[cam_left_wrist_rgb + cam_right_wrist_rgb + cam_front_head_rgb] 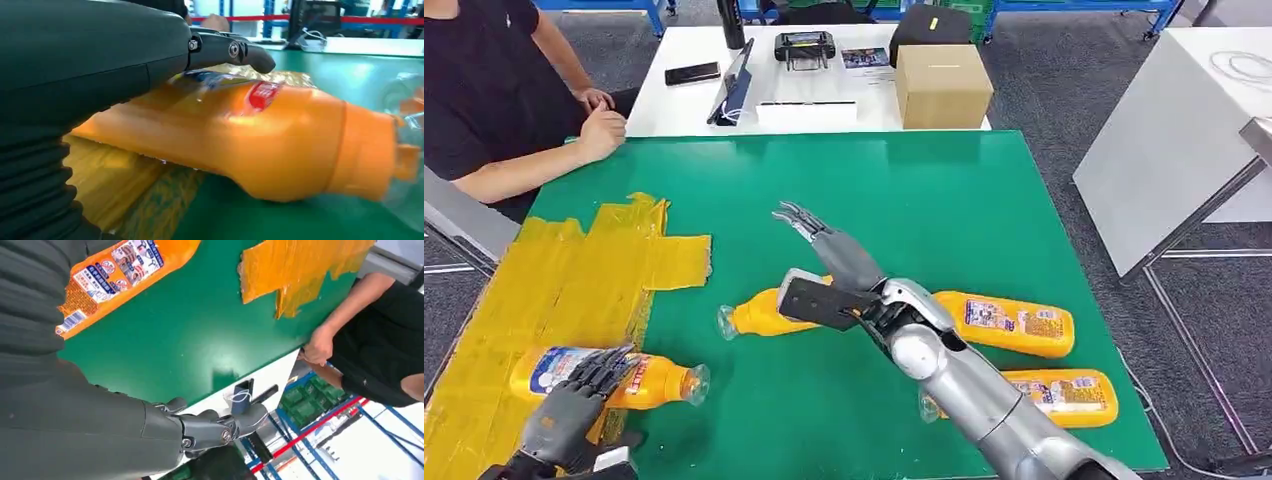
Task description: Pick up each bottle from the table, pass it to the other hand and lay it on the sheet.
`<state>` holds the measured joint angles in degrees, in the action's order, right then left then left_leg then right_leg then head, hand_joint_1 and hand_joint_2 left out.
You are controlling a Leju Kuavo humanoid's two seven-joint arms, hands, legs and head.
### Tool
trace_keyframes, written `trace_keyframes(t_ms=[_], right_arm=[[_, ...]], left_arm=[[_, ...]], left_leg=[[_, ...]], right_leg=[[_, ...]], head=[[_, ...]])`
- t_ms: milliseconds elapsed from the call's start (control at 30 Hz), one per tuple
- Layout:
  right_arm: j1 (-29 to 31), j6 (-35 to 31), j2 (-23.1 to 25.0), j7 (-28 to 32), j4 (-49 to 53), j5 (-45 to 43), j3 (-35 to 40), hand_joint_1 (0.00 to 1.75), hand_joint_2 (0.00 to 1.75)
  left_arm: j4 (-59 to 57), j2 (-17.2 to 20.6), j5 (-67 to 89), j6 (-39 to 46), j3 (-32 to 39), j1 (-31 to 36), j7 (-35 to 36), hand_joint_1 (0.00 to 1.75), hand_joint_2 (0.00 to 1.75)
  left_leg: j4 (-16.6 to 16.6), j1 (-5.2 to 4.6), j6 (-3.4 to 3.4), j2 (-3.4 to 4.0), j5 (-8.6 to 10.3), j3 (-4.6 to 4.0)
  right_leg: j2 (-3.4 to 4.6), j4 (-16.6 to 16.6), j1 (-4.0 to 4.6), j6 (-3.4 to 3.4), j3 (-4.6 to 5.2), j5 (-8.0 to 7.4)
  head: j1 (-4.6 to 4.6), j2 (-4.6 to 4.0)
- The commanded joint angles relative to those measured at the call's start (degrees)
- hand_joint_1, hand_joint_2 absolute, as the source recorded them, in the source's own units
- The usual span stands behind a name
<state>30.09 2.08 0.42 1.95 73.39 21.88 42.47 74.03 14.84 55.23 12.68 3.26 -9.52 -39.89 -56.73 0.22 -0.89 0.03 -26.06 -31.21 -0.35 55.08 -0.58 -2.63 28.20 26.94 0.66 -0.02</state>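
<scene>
Nearest the camera, the left hand (574,405) rests on an orange bottle (649,380) lying on the yellow sheet (574,280), fingers draped over it; a firm grip cannot be told. Over the green worktop (984,200), the right hand (824,245) hovers with fingers spread and holds nothing, above a second bottle (759,315), with two more bottles (1009,322) near its arm.

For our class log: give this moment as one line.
left hand: rests on bottle at sheet | right hand: open above table
</scene>
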Motion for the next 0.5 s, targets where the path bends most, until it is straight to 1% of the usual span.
trace_keyframes(t_ms=[33, 167, 233, 333, 400, 433, 500], right_arm=[[2.80, 0.09, 0.70, -0.11, -5.19, 0.35, 1.34, 0.00, 1.75], [2.57, 0.01, 0.93, -0.23, -5.36, 0.71, 1.55, 0.00, 1.75], [2.61, -0.10, 1.00, -0.40, -5.49, 1.06, 1.55, 0.00, 1.75], [2.88, 0.18, 0.83, -2.19, -6.54, 2.99, 2.13, 0.00, 1.75], [3.77, 0.96, 0.94, -3.01, -8.49, 3.92, 2.80, 0.00, 1.75], [5.01, 1.72, 1.30, -3.68, -11.26, 4.41, 3.31, 0.00, 1.75], [6.84, 2.80, 1.70, -4.15, -15.18, 4.53, 3.88, 0.00, 1.75]], left_arm=[[3.71, -1.02, -11.07, 1.86, -3.50, -0.81, -0.11, 0.00, 0.00], [4.38, -1.37, -13.11, 2.28, -3.29, -0.35, -0.11, 0.00, 0.00], [5.85, -1.56, -16.73, 2.40, -3.21, -0.37, -0.11, 0.00, 0.00], [9.81, -2.10, -28.83, -0.72, -3.22, 0.97, -0.11, 0.00, 0.00], [11.01, -2.54, -32.33, -2.40, -2.59, 1.97, -0.11, 0.00, 0.00], [13.32, -3.73, -38.30, -5.92, -1.21, 3.10, -0.11, 0.00, 0.00], [14.12, -5.10, -40.77, -8.42, 0.19, 4.91, -0.11, 0.00, 0.00]], left_leg=[[-0.04, 0.06, 0.02, 0.07, 0.01, -0.08], [-0.02, 0.02, 0.01, 0.05, 0.01, -0.07], [-0.02, 0.06, 0.01, 0.04, 0.01, -0.08], [-0.05, 0.06, 0.01, 0.00, 0.00, -0.11], [-0.06, 0.05, 0.01, -0.05, 0.02, -0.15], [-0.04, 0.03, 0.00, -0.04, 0.03, -0.15], [-0.06, 0.04, 0.00, -0.05, 0.03, -0.17]], right_leg=[[0.09, 0.00, 0.07, 0.06, 0.10, -0.05], [0.05, 0.00, 0.03, 0.03, 0.09, -0.03], [0.04, -0.03, 0.07, 0.05, 0.09, -0.04], [0.00, 0.00, 0.06, 0.05, 0.09, -0.01], [-0.06, 0.01, 0.06, 0.03, 0.14, -0.01], [-0.05, 0.02, 0.03, 0.02, 0.16, -0.01], [-0.06, 0.03, 0.04, 0.02, 0.17, -0.02]], head=[[0.00, 0.00], [0.00, 0.00], [-0.02, 0.00], [0.00, 0.00], [0.00, 0.00], [0.02, 0.00], [-0.02, 0.00]])
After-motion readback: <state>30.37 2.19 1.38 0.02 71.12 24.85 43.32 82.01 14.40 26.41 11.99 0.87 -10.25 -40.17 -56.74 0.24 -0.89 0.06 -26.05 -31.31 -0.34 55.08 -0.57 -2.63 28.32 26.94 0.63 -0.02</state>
